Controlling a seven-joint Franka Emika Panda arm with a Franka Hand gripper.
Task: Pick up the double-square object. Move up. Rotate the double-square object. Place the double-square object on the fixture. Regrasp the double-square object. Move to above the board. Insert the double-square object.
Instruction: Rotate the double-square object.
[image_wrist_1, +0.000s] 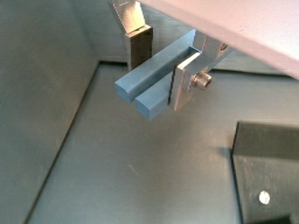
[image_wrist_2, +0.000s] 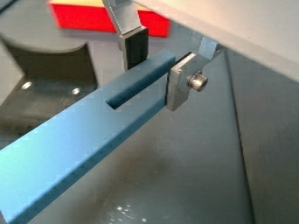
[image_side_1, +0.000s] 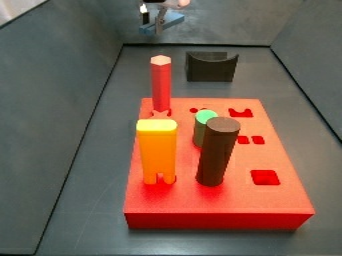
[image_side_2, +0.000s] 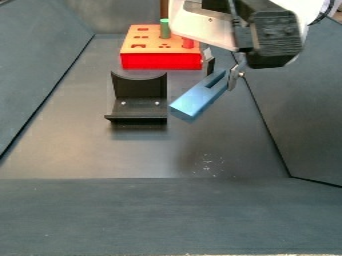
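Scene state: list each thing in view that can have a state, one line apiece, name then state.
gripper: shut on the double-square object, above the floor.
double-square object: held, tilted, off the floor.
fixture: empty, nothing on it.
board: flat on the floor, some holes filled.
red hexagonal peg: upright in the board.
orange notched block: upright on the board.
dark brown cylinder: upright on the board.

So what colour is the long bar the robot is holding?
Blue. The double-square object, clamped in the gripper, shows best in a wrist view.

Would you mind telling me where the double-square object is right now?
The double-square object is held tilted in the gripper, lifted off the floor beside the fixture, in front of the board in a side view.
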